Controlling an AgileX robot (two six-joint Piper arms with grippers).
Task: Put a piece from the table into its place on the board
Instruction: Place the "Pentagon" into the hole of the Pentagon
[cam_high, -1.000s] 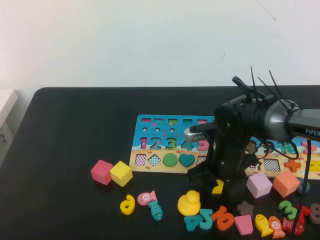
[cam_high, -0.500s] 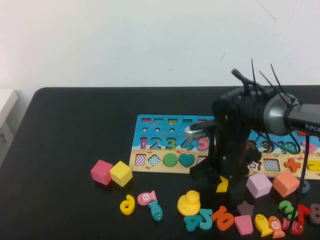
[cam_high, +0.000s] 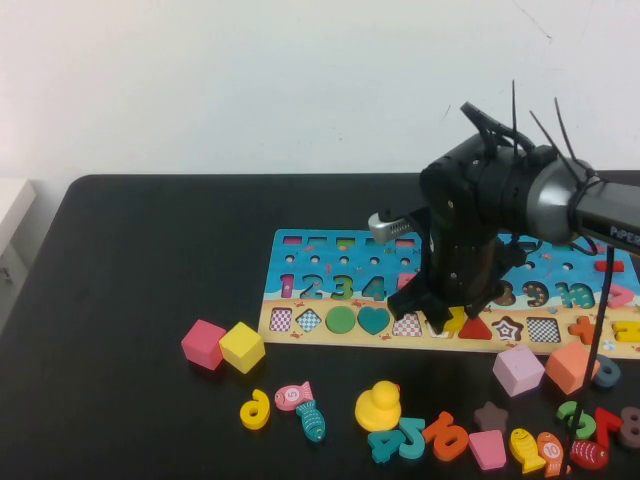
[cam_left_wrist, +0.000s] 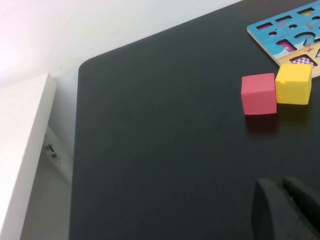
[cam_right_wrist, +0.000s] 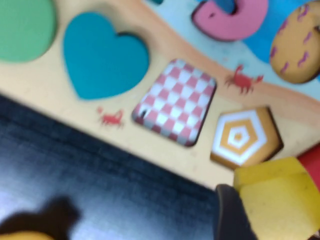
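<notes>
**Yellow piece carried over the board's lower row**

The right tool (cam_high: 447, 318) pinches a yellow piece (cam_right_wrist: 279, 197), holding it above the near edge of the board (cam_high: 300, 320) so it can be lowered into a cut-out instead of being slid across. Directly beneath the tool lies the pentagon recess (cam_right_wrist: 243, 137) with orange rings, and just beyond that an empty checked square recess (cam_right_wrist: 175, 101); the teal heart (cam_right_wrist: 102, 55) sits farther out on the same row. Which recess suits the piece I cannot tell (its outline is mostly hidden by the grip). The left tool (cam_left_wrist: 287, 210) hangs over bare worktop (cam_left_wrist: 160, 150), well away from the red cube (cam_left_wrist: 258, 93) and yellow cube (cam_left_wrist: 294, 83), parked clear; whether it is spread I cannot tell.
</notes>
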